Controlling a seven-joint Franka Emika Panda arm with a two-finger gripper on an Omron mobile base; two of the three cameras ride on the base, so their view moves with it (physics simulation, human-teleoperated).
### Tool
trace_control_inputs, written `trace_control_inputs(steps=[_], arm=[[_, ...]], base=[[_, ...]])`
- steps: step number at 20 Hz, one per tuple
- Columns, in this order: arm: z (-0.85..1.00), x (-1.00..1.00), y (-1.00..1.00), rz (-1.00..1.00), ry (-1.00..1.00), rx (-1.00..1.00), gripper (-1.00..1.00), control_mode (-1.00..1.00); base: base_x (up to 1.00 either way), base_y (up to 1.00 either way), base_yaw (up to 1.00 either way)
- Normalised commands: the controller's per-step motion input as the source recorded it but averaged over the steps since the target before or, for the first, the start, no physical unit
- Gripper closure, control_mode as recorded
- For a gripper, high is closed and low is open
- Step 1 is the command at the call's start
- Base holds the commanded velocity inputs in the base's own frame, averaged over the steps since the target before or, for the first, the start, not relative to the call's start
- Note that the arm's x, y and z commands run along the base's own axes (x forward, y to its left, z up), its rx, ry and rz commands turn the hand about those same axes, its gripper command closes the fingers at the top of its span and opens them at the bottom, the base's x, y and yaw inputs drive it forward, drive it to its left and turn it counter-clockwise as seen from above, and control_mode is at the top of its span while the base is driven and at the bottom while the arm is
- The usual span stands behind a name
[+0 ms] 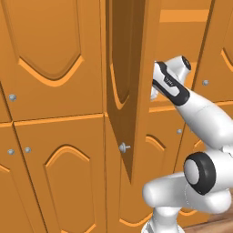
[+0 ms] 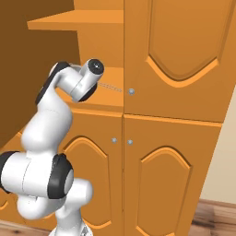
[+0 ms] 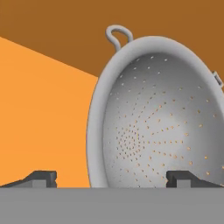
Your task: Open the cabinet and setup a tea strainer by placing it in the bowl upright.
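The tall cabinet door (image 1: 122,91) stands swung open, seen edge-on, with its round silver knob (image 1: 123,147) low on it. My arm reaches past it into the cabinet. In the hand view the pale grey perforated tea strainer (image 3: 157,127) stands tilted on its side on the orange shelf, hollow side toward me, with a small loop handle (image 3: 119,34) on top. My gripper (image 3: 113,179) is open, its two fingertips (image 3: 43,178) spread either side of the strainer's near rim, apart from it. The bowl is out of view.
Inside the cabinet an upper shelf (image 2: 78,20) sits above my hand (image 2: 92,69). Closed doors with knobs flank the opening on the left (image 1: 50,59) and right (image 2: 175,55). Shorter doors (image 2: 156,179) fill the row below. A wooden floor (image 2: 216,216) lies at the lower right.
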Motion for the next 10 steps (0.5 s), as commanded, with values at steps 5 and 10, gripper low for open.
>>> trace_control_inputs(steps=[5, 10], arm=[[0.00, 0.32, 0.09, 0.00, 0.01, 0.00, -1.00, -1.00], [0.00, 0.14, 0.13, 0.00, 0.00, 0.00, -1.00, -1.00]], base=[[0.00, 0.00, 0.00], [0.00, 0.00, 0.00]])
